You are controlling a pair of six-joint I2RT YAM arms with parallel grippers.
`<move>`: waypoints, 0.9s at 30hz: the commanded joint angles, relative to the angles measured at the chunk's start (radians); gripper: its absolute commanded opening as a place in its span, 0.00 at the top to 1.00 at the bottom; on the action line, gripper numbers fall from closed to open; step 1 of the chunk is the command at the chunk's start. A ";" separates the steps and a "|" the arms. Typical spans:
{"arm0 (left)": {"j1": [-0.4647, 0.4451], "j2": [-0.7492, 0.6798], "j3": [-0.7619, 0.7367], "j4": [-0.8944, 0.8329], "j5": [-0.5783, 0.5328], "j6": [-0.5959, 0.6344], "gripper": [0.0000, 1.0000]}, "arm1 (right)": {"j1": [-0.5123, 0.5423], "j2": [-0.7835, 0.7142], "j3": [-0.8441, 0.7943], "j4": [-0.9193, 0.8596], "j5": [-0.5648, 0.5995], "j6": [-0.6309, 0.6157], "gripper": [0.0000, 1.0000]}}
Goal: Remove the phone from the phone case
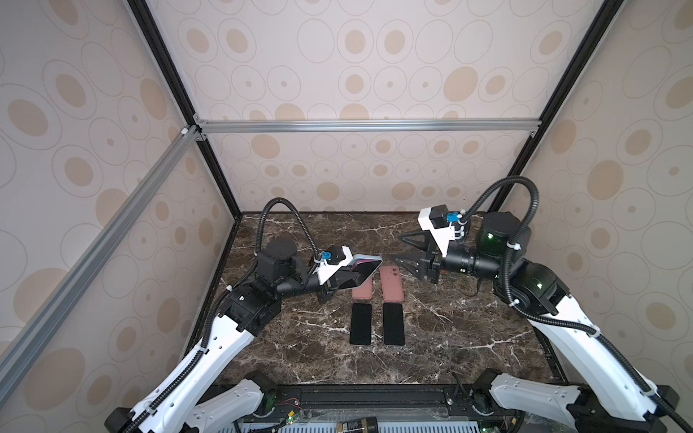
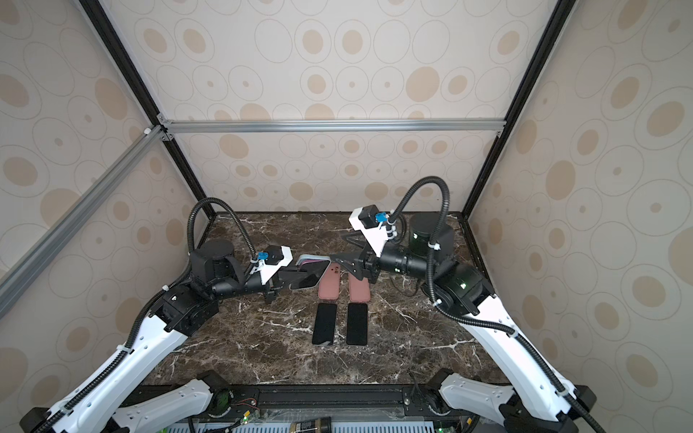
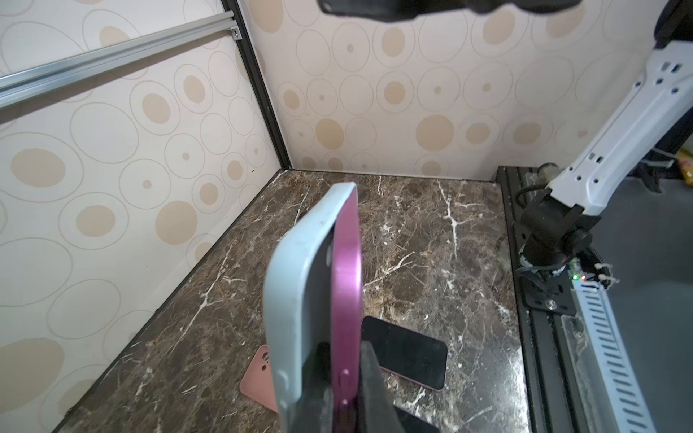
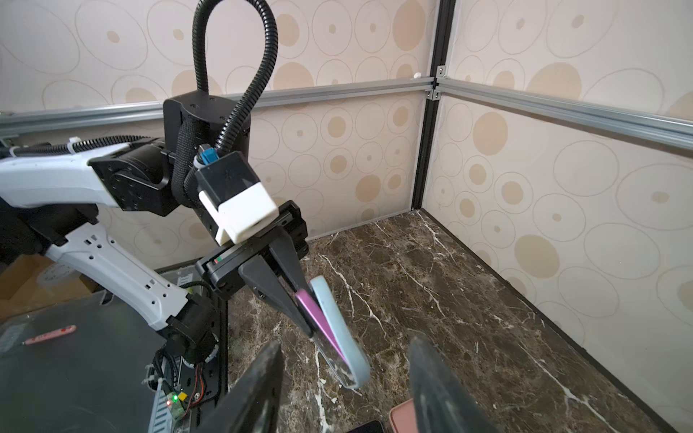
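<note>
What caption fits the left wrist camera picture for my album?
Left gripper pinches a pink phone partly out of its pale blue case above the marble table.

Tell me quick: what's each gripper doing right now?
Left gripper: shut on the phone, which sits partly in its case.
Right gripper: open, empty.

Bright, even, diffuse light; soft faint shadows on the marble tabletop; wide-angle bowing of frame rails near edges; closest foreground blurred in both wrist views.

On the dark marble table lie two pink cases and two black phones.
</note>
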 commanded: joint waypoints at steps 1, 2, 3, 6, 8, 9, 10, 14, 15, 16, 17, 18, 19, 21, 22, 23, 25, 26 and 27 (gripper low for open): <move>-0.004 -0.021 0.053 -0.019 -0.009 0.134 1.00 | 0.005 0.090 0.111 -0.244 -0.090 -0.090 0.41; -0.008 -0.022 0.051 -0.020 -0.008 0.141 1.00 | 0.005 0.119 0.144 -0.282 -0.101 -0.107 0.41; -0.012 -0.024 0.048 -0.021 -0.015 0.147 1.00 | 0.008 0.146 0.177 -0.316 -0.108 -0.126 0.41; -0.022 -0.024 0.043 -0.027 -0.037 0.162 1.00 | 0.019 0.213 0.256 -0.397 -0.113 -0.164 0.41; -0.032 -0.025 0.043 -0.033 -0.042 0.171 1.00 | 0.028 0.244 0.288 -0.416 -0.106 -0.166 0.42; -0.035 -0.025 0.042 -0.035 -0.042 0.173 1.00 | 0.038 0.256 0.300 -0.418 -0.096 -0.164 0.42; -0.038 -0.026 0.041 -0.037 -0.042 0.174 1.00 | 0.050 0.266 0.308 -0.421 -0.082 -0.165 0.42; -0.051 -0.027 0.034 -0.038 -0.037 0.174 1.00 | 0.091 0.299 0.330 -0.428 -0.031 -0.169 0.43; -0.057 -0.026 0.034 -0.038 -0.037 0.176 1.00 | 0.095 0.304 0.330 -0.419 -0.021 -0.158 0.43; -0.062 -0.025 0.034 -0.040 -0.037 0.177 1.00 | 0.096 0.308 0.328 -0.409 -0.014 -0.147 0.43; -0.067 -0.023 0.034 -0.041 -0.039 0.180 1.00 | 0.097 0.311 0.328 -0.397 -0.007 -0.135 0.44; -0.070 -0.021 0.035 -0.043 -0.043 0.182 1.00 | 0.098 0.313 0.326 -0.389 -0.003 -0.126 0.44; -0.073 -0.021 0.035 -0.043 -0.046 0.184 1.00 | 0.097 0.315 0.325 -0.382 -0.001 -0.120 0.45; -0.077 -0.020 0.035 -0.043 -0.050 0.185 1.00 | 0.097 0.317 0.324 -0.374 0.004 -0.115 0.45; -0.081 -0.018 0.035 -0.043 -0.049 0.185 1.00 | 0.098 0.319 0.323 -0.376 0.004 -0.116 0.45; -0.082 -0.018 0.036 -0.042 -0.050 0.185 1.00 | 0.098 0.323 0.327 -0.382 0.002 -0.121 0.45; -0.085 -0.017 0.037 -0.041 -0.051 0.187 1.00 | 0.097 0.329 0.331 -0.398 -0.008 -0.130 0.45; -0.086 -0.017 0.038 -0.041 -0.053 0.187 1.00 | 0.097 0.331 0.332 -0.405 -0.014 -0.134 0.45; -0.087 -0.017 0.038 -0.041 -0.054 0.187 1.00 | 0.097 0.333 0.333 -0.413 -0.024 -0.142 0.45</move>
